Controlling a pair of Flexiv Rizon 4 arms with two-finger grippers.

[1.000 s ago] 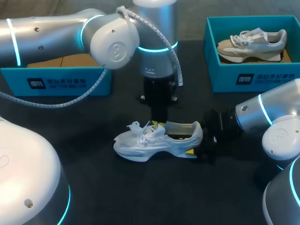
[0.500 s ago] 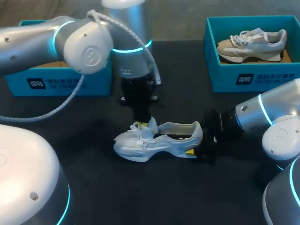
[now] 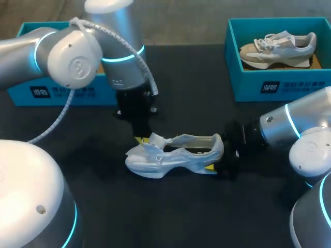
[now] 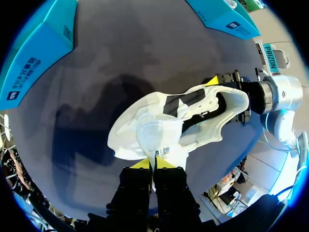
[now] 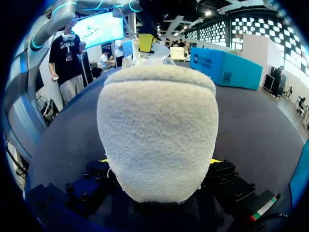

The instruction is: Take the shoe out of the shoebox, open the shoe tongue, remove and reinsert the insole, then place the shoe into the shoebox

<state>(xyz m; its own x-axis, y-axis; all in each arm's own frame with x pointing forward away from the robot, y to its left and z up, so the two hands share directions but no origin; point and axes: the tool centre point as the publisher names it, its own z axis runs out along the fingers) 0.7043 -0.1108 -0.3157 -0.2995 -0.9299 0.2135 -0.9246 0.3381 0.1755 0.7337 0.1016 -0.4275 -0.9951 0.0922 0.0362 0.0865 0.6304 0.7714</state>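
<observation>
**Head view.** The right box (image 3: pixel 248 89) holds a beige shoe (image 3: pixel 279 45) standing on its sole. The left box (image 3: pixel 57 92) stands at the far left, and the left arm (image 3: pixel 67 51) hides its inside. The white shoe (image 3: pixel 178 155) is in neither box. It stands on its sole on the bench (image 3: pixel 207 212), toe toward the left box. The left pincer (image 3: pixel 140 139) comes down onto the tongue (image 3: pixel 155 140). The right pincer (image 3: pixel 216 162) sits at the heel.

**Left wrist view.** The left pincer (image 4: pixel 154 164) is closed, its yellow tips almost together, gripping the edge of the tongue (image 4: pixel 161 145). This view looks down into the mouth of the white shoe (image 4: pixel 203 116), where a dark lining shows. The right pincer (image 4: pixel 231 84) clasps the heel. Both boxes show their outer walls: the left box (image 4: pixel 34 63) and the right box (image 4: pixel 222 19).

**Right wrist view.** The fleecy heel of the white shoe (image 5: pixel 159 125) fills the space in the right pincer (image 5: pixel 159 161). A yellow tip presses on each side, gripping it. Beyond the heel is a tip of the left pincer (image 5: pixel 146 42). The left box (image 5: pixel 222 65) lies further off.
</observation>
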